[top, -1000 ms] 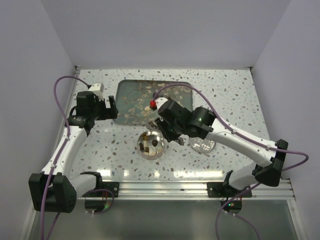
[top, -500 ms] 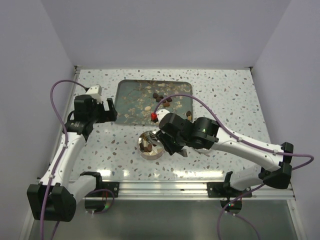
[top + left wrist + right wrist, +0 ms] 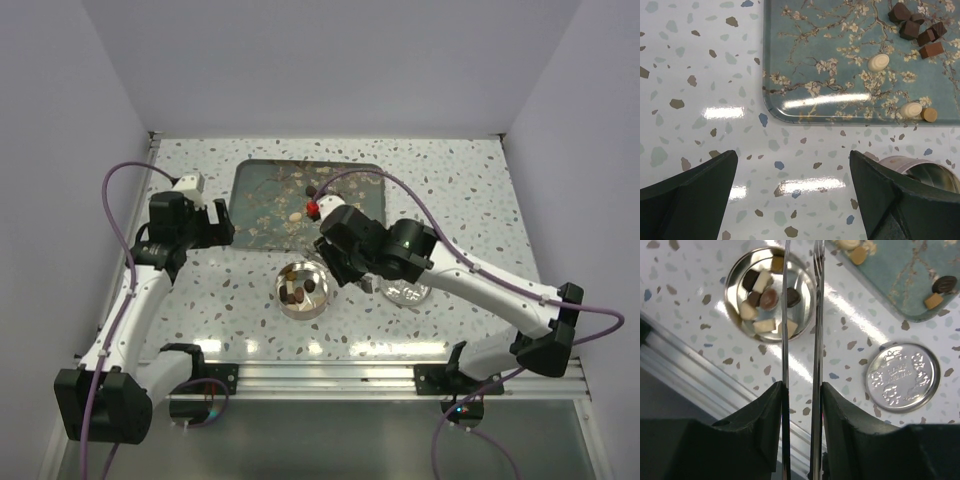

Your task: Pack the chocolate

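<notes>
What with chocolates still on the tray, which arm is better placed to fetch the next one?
Probably right. The right gripper holds tongs, tips near the tin and tray; the left gripper is open and empty.

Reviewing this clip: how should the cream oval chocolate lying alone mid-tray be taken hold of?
Pinch the cream oval chocolate across its narrow width, coming straight down: it lies flat on the tray with bare tray along both long sides. The thin tongs in the right hand fit there.

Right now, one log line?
left gripper open near tray | right gripper holding tweezers over tin | chocolates in tin, more on tray | lid off
</notes>
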Available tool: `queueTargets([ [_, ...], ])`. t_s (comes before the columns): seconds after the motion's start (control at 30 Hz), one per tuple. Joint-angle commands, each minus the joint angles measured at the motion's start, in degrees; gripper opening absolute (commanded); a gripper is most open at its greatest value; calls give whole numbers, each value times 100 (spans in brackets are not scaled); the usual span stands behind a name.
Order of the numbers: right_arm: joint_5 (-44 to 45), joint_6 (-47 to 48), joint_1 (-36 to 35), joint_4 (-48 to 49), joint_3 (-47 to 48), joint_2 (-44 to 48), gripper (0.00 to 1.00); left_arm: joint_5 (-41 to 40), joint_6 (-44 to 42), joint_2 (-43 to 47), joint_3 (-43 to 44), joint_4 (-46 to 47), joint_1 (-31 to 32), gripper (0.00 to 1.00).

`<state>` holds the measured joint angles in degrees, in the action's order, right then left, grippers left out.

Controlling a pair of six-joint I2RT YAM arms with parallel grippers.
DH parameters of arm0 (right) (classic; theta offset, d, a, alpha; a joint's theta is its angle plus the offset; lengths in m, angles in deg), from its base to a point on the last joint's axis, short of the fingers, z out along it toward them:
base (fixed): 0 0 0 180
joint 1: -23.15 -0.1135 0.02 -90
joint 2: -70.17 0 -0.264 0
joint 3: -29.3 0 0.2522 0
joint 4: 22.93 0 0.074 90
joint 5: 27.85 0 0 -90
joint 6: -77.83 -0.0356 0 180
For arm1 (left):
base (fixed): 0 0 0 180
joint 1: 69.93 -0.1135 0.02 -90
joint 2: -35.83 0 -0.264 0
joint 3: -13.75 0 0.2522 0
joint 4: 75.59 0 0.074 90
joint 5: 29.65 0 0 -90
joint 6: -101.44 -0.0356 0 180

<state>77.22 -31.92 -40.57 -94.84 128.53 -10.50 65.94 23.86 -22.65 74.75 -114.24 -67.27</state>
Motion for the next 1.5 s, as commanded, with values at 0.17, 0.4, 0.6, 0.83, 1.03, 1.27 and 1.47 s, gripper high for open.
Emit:
queueTargets([
  [0.17,102,753,1353,813,189,-467,39,-57,-170,-138,241,107,-37,100],
  [0.4,119,1008,1880,1306,31,-1064,44,-154,-346,-111,180,63,-37,100],
  [0.6,180,1096,2057,1447,57,-1408,44,-189,-390,-155,180,89,-37,100],
  [0.83,5,1061,2268,1579,-57,-1654,47,-181,-364,-243,206,142,-37,100],
  [1.03,-144,1087,2373,1666,-92,-1865,49,-216,-329,-234,180,151,-37,100],
  [1.27,-338,1105,2461,1763,-22,-2058,49,-277,-311,-217,162,142,-37,100],
  [1.47,-329,1149,2531,1781,110,-2287,49,-286,-302,-234,171,151,-37,100],
])
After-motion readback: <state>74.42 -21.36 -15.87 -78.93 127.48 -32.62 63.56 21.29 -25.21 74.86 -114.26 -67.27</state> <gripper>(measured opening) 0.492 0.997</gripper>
